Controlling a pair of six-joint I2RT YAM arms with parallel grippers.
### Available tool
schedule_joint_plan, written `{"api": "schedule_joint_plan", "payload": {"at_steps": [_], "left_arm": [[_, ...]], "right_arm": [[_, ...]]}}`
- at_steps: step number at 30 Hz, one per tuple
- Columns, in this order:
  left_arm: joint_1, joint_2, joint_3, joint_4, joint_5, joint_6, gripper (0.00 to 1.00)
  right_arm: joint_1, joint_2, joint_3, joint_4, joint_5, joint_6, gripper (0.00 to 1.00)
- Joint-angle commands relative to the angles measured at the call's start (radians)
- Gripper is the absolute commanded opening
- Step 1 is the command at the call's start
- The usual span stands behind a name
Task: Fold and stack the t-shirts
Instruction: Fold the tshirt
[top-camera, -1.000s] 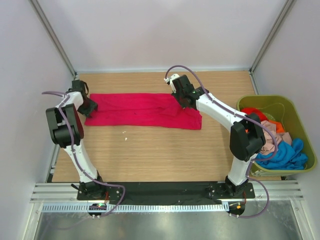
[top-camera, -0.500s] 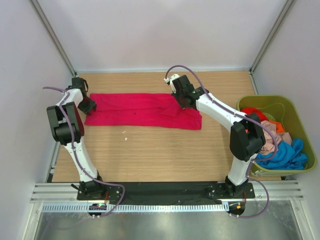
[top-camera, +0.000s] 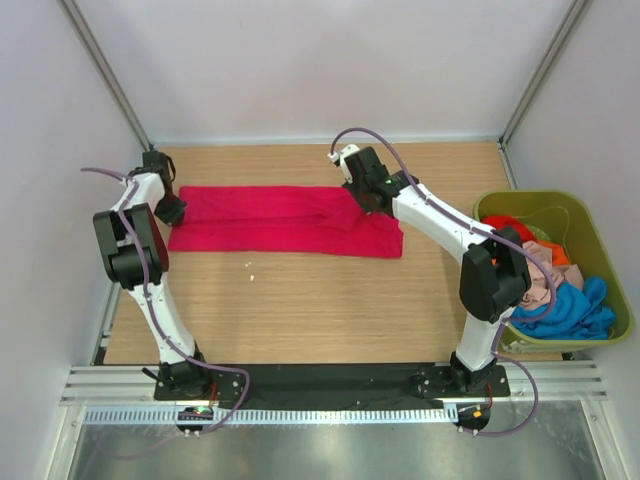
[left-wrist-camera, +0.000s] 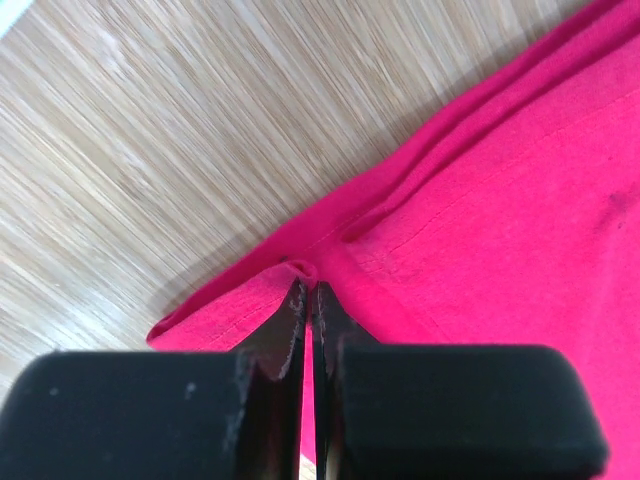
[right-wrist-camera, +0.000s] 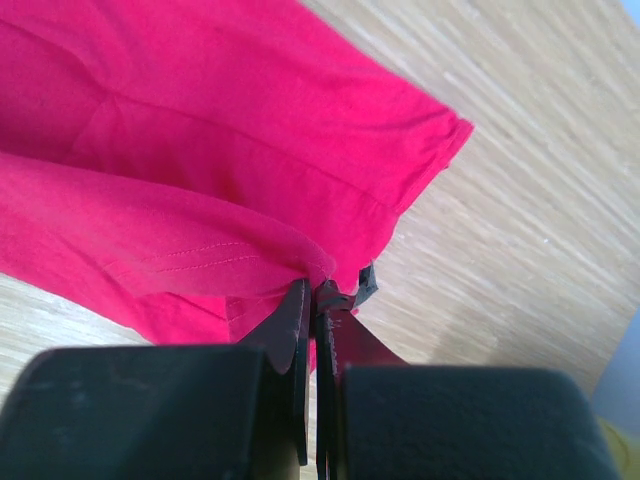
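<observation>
The left gripper (left-wrist-camera: 308, 293) has closed and pinches the left edge of the red shirt (top-camera: 280, 220). This shirt lies spread across the far table (top-camera: 330, 300). The other shirts (top-camera: 575, 305) fill the tub (top-camera: 530, 196) at right. The right gripper (right-wrist-camera: 318, 290) clenches a fold near the shirt's right end.

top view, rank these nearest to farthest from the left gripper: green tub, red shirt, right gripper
1. crimson t-shirt: nearest; the left gripper is pinching its left edge.
2. right gripper: mid-table, clamped on the shirt's right part.
3. olive-green tub: farthest, at the table's right edge.
</observation>
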Motion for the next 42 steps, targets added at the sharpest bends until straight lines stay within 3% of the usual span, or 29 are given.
{"api": "schedule_joint_plan", "payload": {"at_steps": [1, 18, 26, 29, 35, 42], "left_arm": [[0.003, 0.01, 0.053, -0.026, -0.083, -0.001, 0.0], [0.0, 0.072, 0.111, -0.038, -0.101, -0.005, 0.0], [0.0, 0.069, 0.165, -0.103, -0.118, -0.007, 0.3], [0.0, 0.021, 0.177, -0.116, -0.153, -0.01, 0.38], [-0.03, -0.098, 0.154, -0.112, -0.253, 0.011, 0.46], [-0.042, -0.147, 0.122, -0.106, -0.227, 0.028, 0.47]], "right_arm": [[-0.004, -0.016, 0.071, 0.013, 0.033, -0.037, 0.01], [-0.05, 0.116, 0.123, 0.111, 0.061, -0.147, 0.01], [-0.053, 0.15, 0.14, 0.121, 0.03, -0.139, 0.06], [-0.053, 0.141, 0.134, 0.118, 0.009, -0.132, 0.06], [-0.052, 0.141, 0.16, 0.115, -0.017, -0.141, 0.07], [-0.053, 0.216, 0.241, 0.123, -0.051, -0.182, 0.08]]}}
